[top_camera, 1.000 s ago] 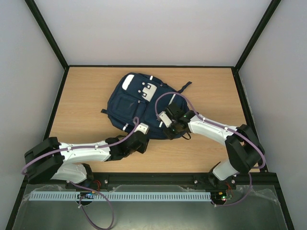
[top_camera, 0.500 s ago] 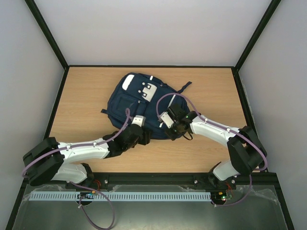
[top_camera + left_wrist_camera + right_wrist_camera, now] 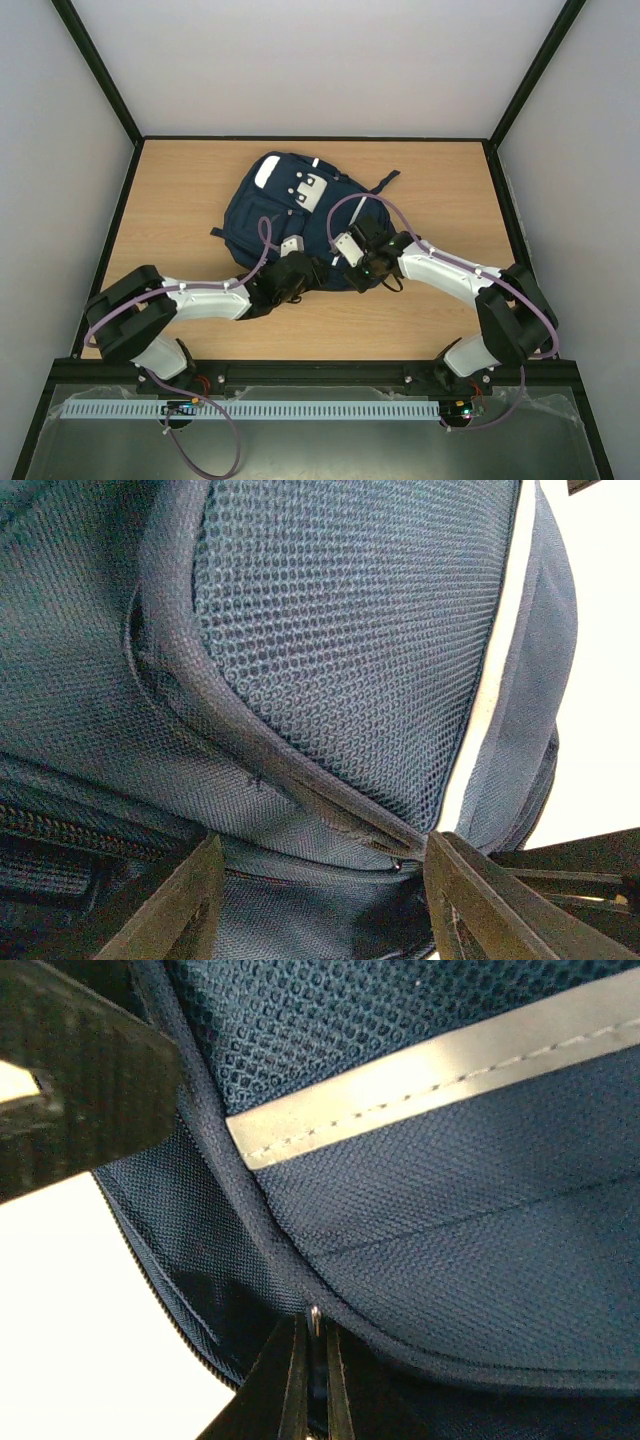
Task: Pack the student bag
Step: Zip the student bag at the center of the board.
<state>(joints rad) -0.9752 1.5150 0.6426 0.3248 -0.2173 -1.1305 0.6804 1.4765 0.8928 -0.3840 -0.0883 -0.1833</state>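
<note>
The wooden table (image 3: 170,200) carries the student bag (image 3: 265,215), which lies flat around the middle of the board, a little left of centre, its grey-white patches facing up and a dark strap trailing off toward the far right; both of my arms reach in from the near edge and meet the bag along its near side, the left arm (image 3: 200,298) low across the wood, the right arm (image 3: 440,268) bent in from the other side. My left gripper (image 3: 325,845) is released, its two fingers spread wide and pushed up against the bag's mesh panel (image 3: 350,630), with a piped seam running between them. My right gripper (image 3: 312,1345) is clenched, the fingers pressed nearly together on a thin dark zip tab (image 3: 315,1380) just below a small metal ring (image 3: 314,1313) at the seam; a white reflective stripe (image 3: 430,1070) crosses the fabric above it.
</note>
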